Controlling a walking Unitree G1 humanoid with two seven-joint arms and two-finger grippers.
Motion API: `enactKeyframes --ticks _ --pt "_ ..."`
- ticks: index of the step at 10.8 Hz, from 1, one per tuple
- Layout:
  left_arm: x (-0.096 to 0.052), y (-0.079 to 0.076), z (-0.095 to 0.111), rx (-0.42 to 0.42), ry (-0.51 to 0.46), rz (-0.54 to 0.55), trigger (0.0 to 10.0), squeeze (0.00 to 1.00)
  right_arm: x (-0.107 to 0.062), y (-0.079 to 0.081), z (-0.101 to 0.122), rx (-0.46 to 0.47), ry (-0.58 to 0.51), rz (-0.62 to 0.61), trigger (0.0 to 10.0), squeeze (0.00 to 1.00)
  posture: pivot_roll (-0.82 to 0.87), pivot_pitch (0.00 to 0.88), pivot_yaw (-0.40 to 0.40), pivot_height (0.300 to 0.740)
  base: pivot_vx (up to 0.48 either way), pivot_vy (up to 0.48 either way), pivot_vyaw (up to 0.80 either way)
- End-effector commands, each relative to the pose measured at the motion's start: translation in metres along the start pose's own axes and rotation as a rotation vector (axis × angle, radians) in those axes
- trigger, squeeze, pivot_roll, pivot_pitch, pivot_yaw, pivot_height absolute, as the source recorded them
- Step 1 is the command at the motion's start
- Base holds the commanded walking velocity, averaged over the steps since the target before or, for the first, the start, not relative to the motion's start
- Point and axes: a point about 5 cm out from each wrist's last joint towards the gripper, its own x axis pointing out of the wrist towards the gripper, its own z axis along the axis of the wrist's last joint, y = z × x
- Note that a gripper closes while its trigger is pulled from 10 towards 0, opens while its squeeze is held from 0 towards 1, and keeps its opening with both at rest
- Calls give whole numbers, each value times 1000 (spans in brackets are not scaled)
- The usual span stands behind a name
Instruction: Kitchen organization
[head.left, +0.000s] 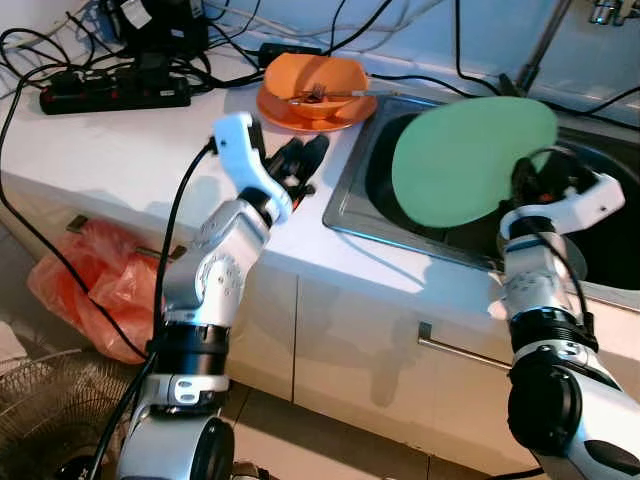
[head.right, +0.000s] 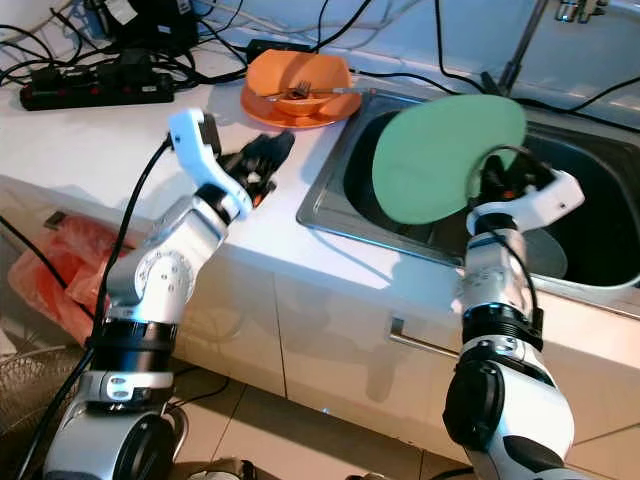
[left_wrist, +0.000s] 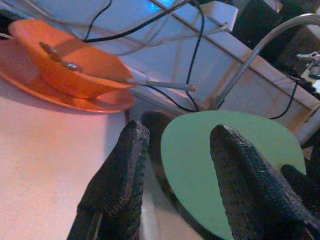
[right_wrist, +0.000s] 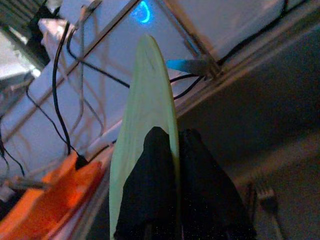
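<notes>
Your right end effector (head.left: 528, 178) sits at the right of the frame, its fingers (right_wrist: 160, 190) clamped on the edge of the green plate (head.left: 470, 160). The plate is held tilted above the steel sink (head.left: 352, 190), covering much of the basin's left half. In the right wrist view you see the plate edge-on, with a fork (right_wrist: 266, 200) lying in the dim basin beyond it.

Your left end effector (head.left: 300, 160) is at upper centre, over the white desk (head.left: 120, 150) just beside the sink's left rim, its two fingers (left_wrist: 117, 175) spread apart and holding nothing. Beyond it, at the top centre, stands an orange bowl (head.left: 315, 80) on an orange plate (head.left: 285, 112) (a utensil (left_wrist: 160, 84) rests in the bowl, its handle sticking out over the rim). A black power strip (head.left: 115, 95) with tangled cables lies at the upper left, and an orange plastic bag (head.left: 85, 285) hangs from a cabinet handle at the lower left.
</notes>
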Motion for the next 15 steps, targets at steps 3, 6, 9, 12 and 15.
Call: enactKeyframes --ticks 3,6,9,12,15 --pt "-2 -6 1 54 2 -11 10000 0 1 6 3 -149 -24 34 10000 0 75 53 -45 740 0 0 0" --pt "-2 -7 -2 85 18 -14 10000 0 -1 12 -9 -225 23 75 10000 0 73 54 -46 740 0 0 0" --pt "-3 -5 -6 93 35 1 10000 0 -8 13 -29 -288 113 93 10000 0 75 50 -44 740 0 0 0" --pt "-3 -5 -8 98 42 5 10000 0 -9 14 -33 -288 131 103 10000 1000 73 45 -43 740 0 0 0" --pt "-3 -5 -8 102 44 7 10000 0 -9 17 -36 -297 142 113 10000 1000 75 43 -42 740 0 0 0"
